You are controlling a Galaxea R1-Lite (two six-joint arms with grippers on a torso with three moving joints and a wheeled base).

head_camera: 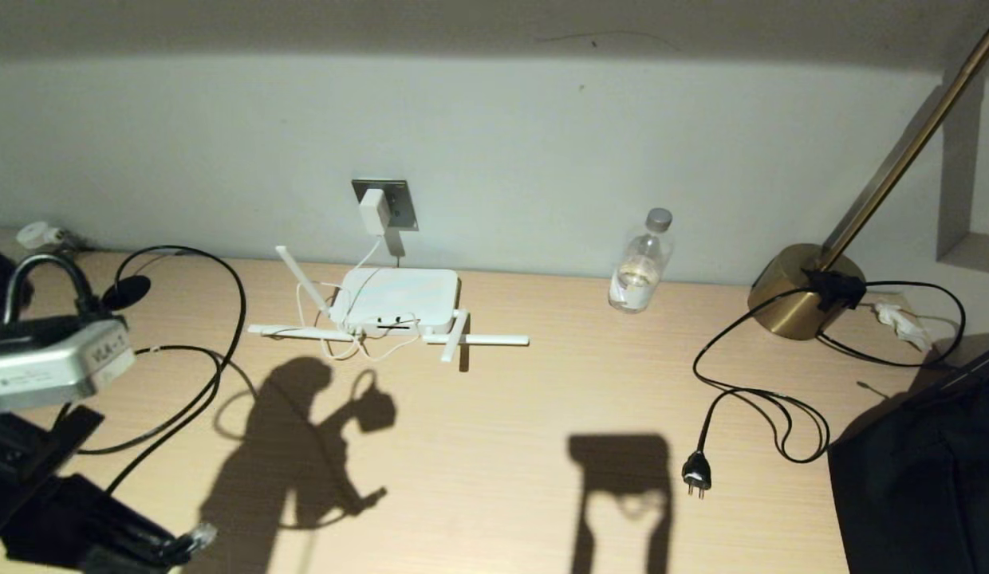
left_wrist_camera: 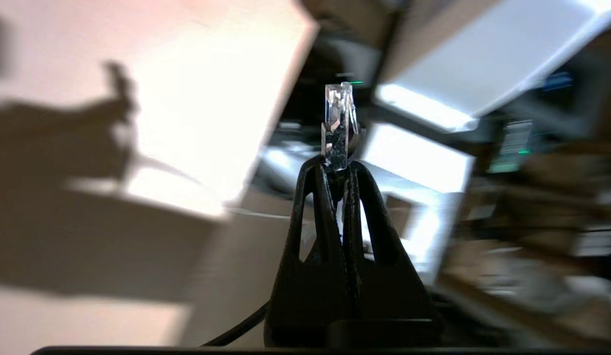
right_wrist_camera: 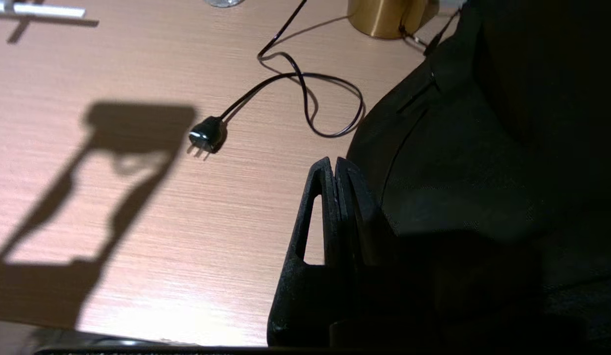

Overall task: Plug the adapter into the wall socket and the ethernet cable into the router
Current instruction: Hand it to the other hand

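Observation:
The white adapter (head_camera: 374, 210) sits plugged into the grey wall socket (head_camera: 402, 201), and its thin white cord drops to the router (head_camera: 399, 298). The router is a flat white box lying below the socket with its antennas splayed on the desk. The black ethernet cable (head_camera: 222, 360) loops over the left of the desk. Its clear connector (head_camera: 201, 535) sticks out of my left gripper (head_camera: 175, 547) at the desk's near left corner. In the left wrist view that gripper (left_wrist_camera: 337, 165) is shut on the connector (left_wrist_camera: 339, 121). My right gripper (right_wrist_camera: 334, 165) is shut and empty, low beside dark fabric.
A water bottle (head_camera: 640, 263) stands by the wall right of the router. At the right, a brass lamp (head_camera: 796, 296) trails a black cord to a two-pin plug (head_camera: 696, 472) on the desk. Black fabric (head_camera: 925, 478) covers the near right corner.

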